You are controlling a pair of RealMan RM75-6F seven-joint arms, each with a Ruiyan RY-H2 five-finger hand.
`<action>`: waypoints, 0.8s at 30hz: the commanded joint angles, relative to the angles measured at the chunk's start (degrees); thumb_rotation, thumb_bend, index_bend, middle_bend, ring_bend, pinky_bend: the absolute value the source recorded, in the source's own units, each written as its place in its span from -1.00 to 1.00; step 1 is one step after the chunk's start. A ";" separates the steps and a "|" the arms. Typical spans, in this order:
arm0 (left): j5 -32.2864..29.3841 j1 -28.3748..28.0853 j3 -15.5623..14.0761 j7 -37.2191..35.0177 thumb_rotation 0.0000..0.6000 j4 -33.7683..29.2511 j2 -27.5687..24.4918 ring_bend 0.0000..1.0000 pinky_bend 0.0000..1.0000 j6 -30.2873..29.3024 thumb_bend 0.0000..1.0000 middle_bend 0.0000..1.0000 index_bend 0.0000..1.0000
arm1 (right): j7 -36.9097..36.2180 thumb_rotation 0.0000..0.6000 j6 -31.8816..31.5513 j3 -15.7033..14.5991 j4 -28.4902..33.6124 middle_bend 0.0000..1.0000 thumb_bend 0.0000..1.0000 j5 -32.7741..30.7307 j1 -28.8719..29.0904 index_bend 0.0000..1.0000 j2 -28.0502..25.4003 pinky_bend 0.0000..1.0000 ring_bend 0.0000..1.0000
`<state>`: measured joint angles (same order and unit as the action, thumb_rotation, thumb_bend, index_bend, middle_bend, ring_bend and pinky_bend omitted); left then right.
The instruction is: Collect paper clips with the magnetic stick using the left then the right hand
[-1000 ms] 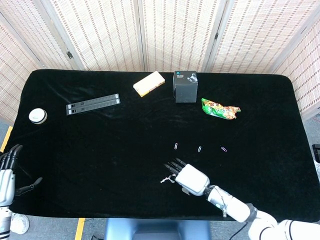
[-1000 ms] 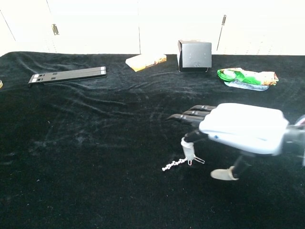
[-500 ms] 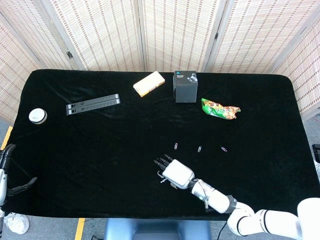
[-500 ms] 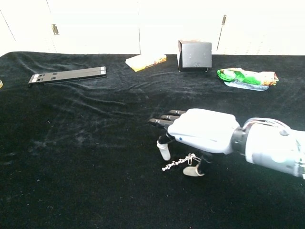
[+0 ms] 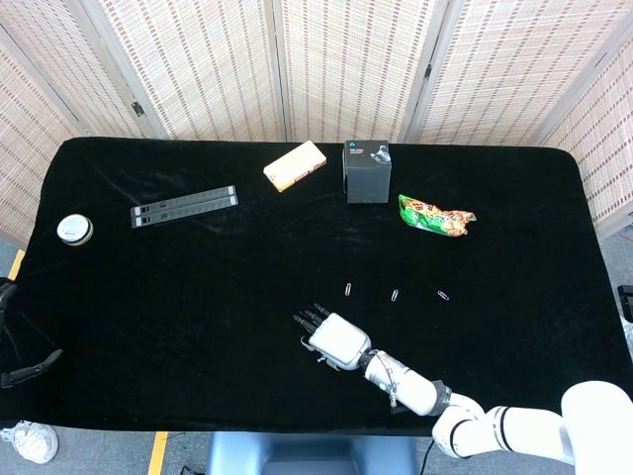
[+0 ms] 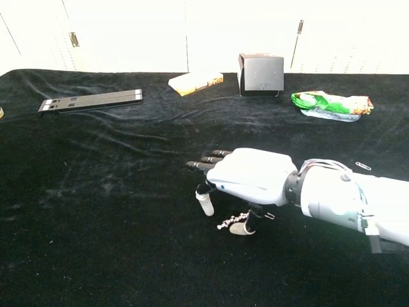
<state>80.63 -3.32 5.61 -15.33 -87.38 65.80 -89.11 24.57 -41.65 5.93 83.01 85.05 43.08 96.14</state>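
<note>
Silvery and beaded, the magnetic stick (image 6: 231,221) lies flat on the black table (image 5: 198,297) at its near edge, under your right hand (image 6: 246,177). That hand has slid left over the last second, so it now covers the stick instead of sitting to its right. Its fingers are spread and hold nothing; the thumb tip touches the stick. The stick's long axis runs left-right, its right end slightly farther. Three paper clips (image 5: 395,295) lie farther back. Your left hand (image 5: 8,336) barely shows at the left edge; I cannot tell its state.

The right hand (image 6: 252,178) has slid leftward over the magnetic stick (image 6: 231,222), fingers (image 6: 204,203) straddling it.
</note>
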 commanded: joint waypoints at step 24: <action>-1.14 1.48 0.81 -3.47 1.00 -0.27 -2.57 -0.74 -0.71 1.51 -0.56 -0.86 -1.00 | 3.51 1.00 -1.62 -1.35 -1.98 -0.91 -0.42 -4.91 2.61 0.25 1.58 -1.00 -0.85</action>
<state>79.53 -1.83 6.39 -18.78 -87.67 63.26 -87.64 28.09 -43.14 4.57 81.16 80.17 45.63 97.63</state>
